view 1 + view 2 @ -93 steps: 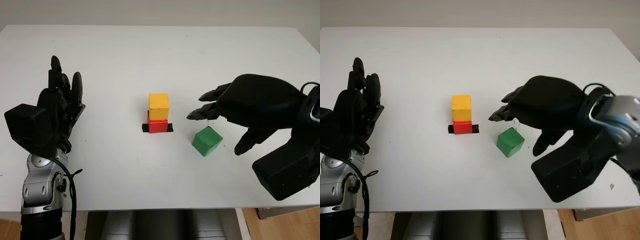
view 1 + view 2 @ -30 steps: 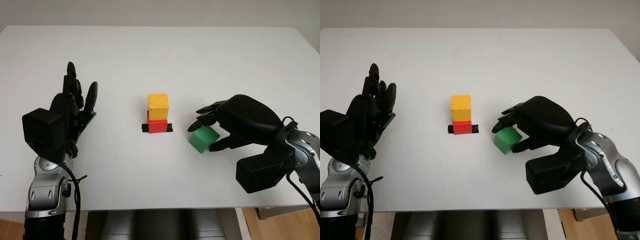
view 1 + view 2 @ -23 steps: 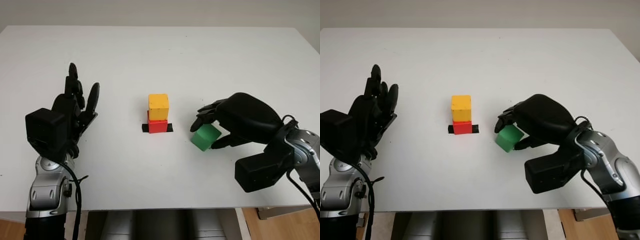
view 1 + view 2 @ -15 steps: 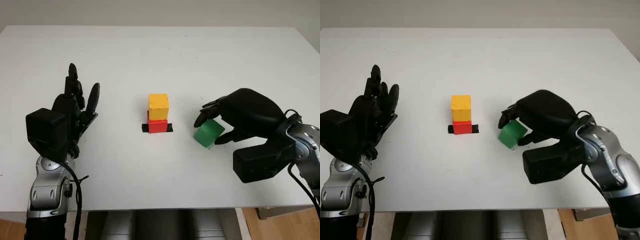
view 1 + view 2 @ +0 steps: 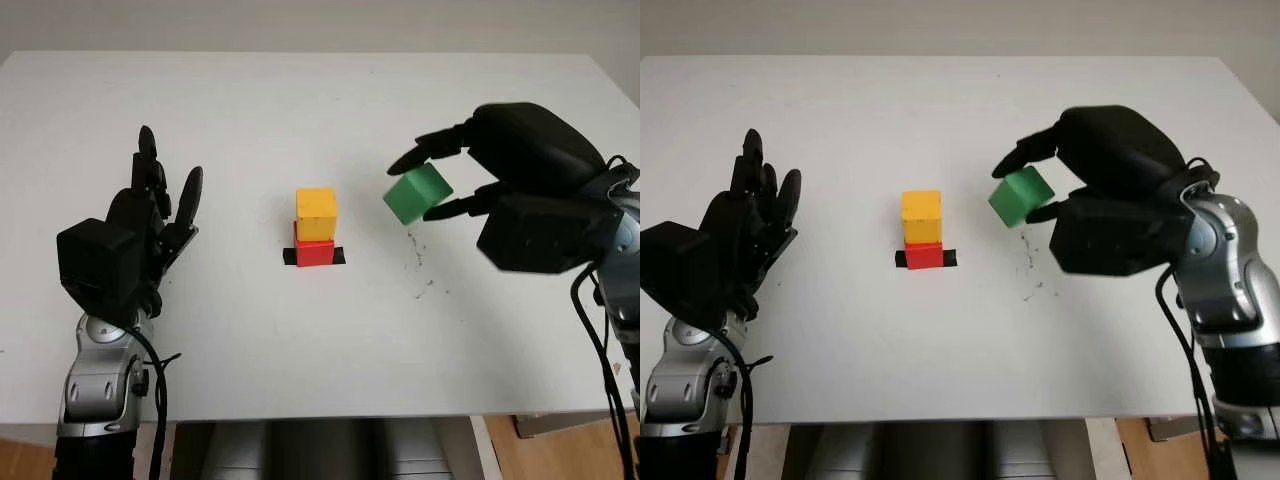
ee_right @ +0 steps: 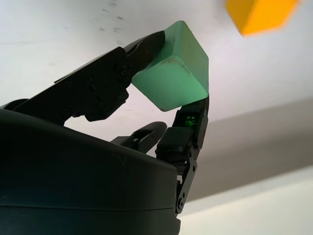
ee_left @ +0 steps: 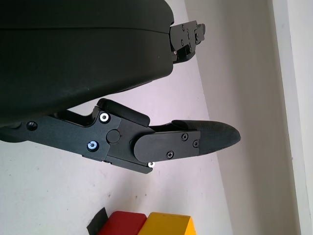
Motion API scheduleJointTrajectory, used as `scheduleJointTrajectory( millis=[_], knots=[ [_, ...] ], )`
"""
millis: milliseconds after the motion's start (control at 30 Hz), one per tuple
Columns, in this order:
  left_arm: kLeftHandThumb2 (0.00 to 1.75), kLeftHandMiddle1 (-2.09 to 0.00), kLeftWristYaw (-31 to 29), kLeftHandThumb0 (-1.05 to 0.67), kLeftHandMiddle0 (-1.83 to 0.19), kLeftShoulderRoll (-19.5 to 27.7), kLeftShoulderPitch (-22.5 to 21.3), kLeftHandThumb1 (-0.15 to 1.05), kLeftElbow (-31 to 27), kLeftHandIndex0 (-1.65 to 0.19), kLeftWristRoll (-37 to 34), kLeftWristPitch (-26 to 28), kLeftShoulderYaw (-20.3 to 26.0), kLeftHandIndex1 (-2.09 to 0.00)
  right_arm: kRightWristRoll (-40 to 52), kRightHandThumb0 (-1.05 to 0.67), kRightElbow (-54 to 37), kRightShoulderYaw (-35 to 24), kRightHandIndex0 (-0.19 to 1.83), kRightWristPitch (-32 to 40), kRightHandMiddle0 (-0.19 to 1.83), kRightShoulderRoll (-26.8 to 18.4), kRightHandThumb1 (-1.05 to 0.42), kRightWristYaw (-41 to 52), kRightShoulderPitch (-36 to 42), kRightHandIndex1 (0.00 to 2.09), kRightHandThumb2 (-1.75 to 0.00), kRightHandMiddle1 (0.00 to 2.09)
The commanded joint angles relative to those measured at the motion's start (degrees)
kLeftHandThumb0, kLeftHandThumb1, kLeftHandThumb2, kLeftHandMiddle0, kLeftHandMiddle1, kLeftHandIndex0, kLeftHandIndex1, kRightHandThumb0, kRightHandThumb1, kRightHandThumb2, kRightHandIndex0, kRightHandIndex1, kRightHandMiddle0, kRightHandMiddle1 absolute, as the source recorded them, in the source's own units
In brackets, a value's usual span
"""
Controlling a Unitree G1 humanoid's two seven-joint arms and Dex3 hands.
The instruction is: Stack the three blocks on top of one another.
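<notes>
A green block (image 5: 417,194) hangs in the air, tilted on one corner, pinched between the fingers (image 6: 117,73) of the right hand (image 5: 520,160), which are curled closed around it. It is lifted clear of the white tabletop (image 5: 320,110) and sits to the right of the stack, well apart from it and at about the height of the stack's top. The stack stands near the middle of the tabletop: a yellow block (image 5: 316,213) rests squarely on a red block (image 5: 314,250), and the red block sits on a small strip of black tape (image 5: 314,257). The step in hand appears to be carrying the third block over to the pile. The next move likely calls for shifting the green block leftward until it is directly above the yellow one, levelling it so a flat face points down, then lowering it gently and letting go without nudging the two blocks beneath. The left hand (image 5: 135,235) is open and holds nothing, raised near the left edge of the tabletop.
</notes>
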Motion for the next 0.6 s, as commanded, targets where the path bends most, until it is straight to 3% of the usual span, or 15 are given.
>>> scheduleJointTrajectory(
  millis=[0, 67, 167, 400, 567],
  knots=[
    [0.48, 0.0, 0.5, -0.67, 0.19, -0.3, 0.8, 1.05, -1.5, 0.19, 0.5, 0.4, -0.3, -0.03, 2.7, -0.12, 2.2, -1.2, 0.59, -1.6, 1.07, 1.4, -0.76, -1.0, -1.5, 0.03, -0.05, 0.35],
    [0.49, 0.0, 0.5, -0.68, 0.19, -0.1, 1.0, 1.05, -1.7, 0.19, 1.1, 0.7, -0.7, -0.03, 5.3, -0.14, 4.1, -1.3, 0.54, -2.6, 0.89, 2.7, -0.77, -1.3, -1.9, 0.03, -0.05, 0.69],
    [0.51, -0.01, 0.5, -0.66, 0.19, -0.2, 1.2, 1.05, -1.7, 0.19, 1.5, 0.2, -0.8, -0.03, 6.3, -0.2, 4.5, -0.7, 0.52, -0.6, 0.79, 4.5, -0.79, -1.8, -2.4, 0.03, -0.06, 0.87],
    [0.52, -0.02, 0.7, -0.65, 0.19, -0.4, 1.3, 1.05, -1.7, 0.19, 2.0, 0.3, -0.9, -0.04, 18.3, -0.26, 4.7, -1.9, 0.35, 12.9, 0.32, 12.8, -0.92, 1.3, -4.8, 0.01, -0.07, 1.64],
    [0.51, -0.02, 1.1, -0.66, 0.19, -0.9, 1.4, 1.05, -2.0, 0.19, 2.2, 0.5, -1.1, -0.04, 26.0, -0.26, 4.7, -2.8, 0.23, 21.3, 0.14, 17.2, -1.0, 2.7, -5.5, 0.0, -0.07, 1.93]
  ],
)
